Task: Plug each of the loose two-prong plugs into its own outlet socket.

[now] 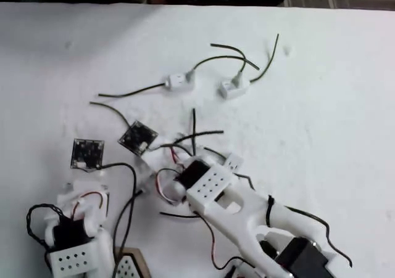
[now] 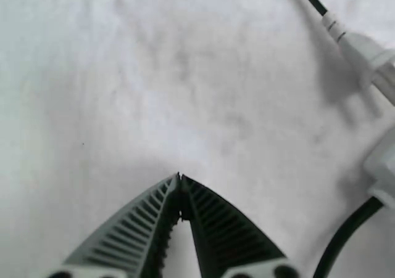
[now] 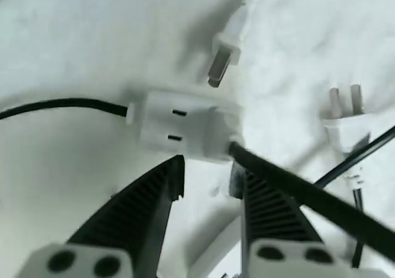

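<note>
In the right wrist view a white outlet socket (image 3: 176, 127) with two slots lies on the white table, a black cable at one end. My right gripper (image 3: 207, 179) is open, its fingertips just short of the socket and nothing between them. Two loose white two-prong plugs lie beyond: one (image 3: 223, 56) close to the socket, another (image 3: 344, 121) off to the side. My left gripper (image 2: 180, 180) is shut on nothing above bare table, with a white plug (image 2: 364, 50) farther off. In the high view the right arm (image 1: 211, 185) is at centre front and the left arm (image 1: 75, 244) at front left.
Two white socket-and-plug pieces (image 1: 179, 81) (image 1: 233, 88) with black cables lie at the table's back middle. A black square board sits at the tip of each arm. Loose black cables (image 1: 194, 133) tangle around the right arm. A thick black cable (image 3: 308, 195) crosses its finger.
</note>
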Tool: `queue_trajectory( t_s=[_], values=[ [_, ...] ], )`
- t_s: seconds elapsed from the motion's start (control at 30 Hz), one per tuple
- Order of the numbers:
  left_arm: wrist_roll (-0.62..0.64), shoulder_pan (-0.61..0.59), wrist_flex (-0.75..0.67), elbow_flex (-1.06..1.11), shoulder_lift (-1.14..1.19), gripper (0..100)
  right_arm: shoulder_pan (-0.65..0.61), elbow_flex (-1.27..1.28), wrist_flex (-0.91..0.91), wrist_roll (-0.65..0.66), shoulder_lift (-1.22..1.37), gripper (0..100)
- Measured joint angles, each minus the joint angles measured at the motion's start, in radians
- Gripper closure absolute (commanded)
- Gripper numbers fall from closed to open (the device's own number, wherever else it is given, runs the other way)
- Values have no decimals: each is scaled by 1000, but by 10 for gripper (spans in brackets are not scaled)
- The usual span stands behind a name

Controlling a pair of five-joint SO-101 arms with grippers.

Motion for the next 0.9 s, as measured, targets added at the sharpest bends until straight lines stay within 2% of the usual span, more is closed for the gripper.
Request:
queue_trajectory(
  t_s=[0.17, 0.3, 0.47, 0.73, 0.9],
  values=[
    [0, 0, 0, 0, 0, 976, 3, 0, -101, 0, 64, 881],
    [0, 0, 0, 0, 0, 976, 6, -2, -137, 0, 115, 991],
    [0, 0, 0, 0, 0, 976, 38, -3, -140, -2, 103, 980],
    [0, 0, 0, 0, 0, 976, 189, -77, -34, 8, -104, 981],
    [0, 0, 0, 0, 0, 976, 315, -218, 8, 83, -147, 981]
  ],
)
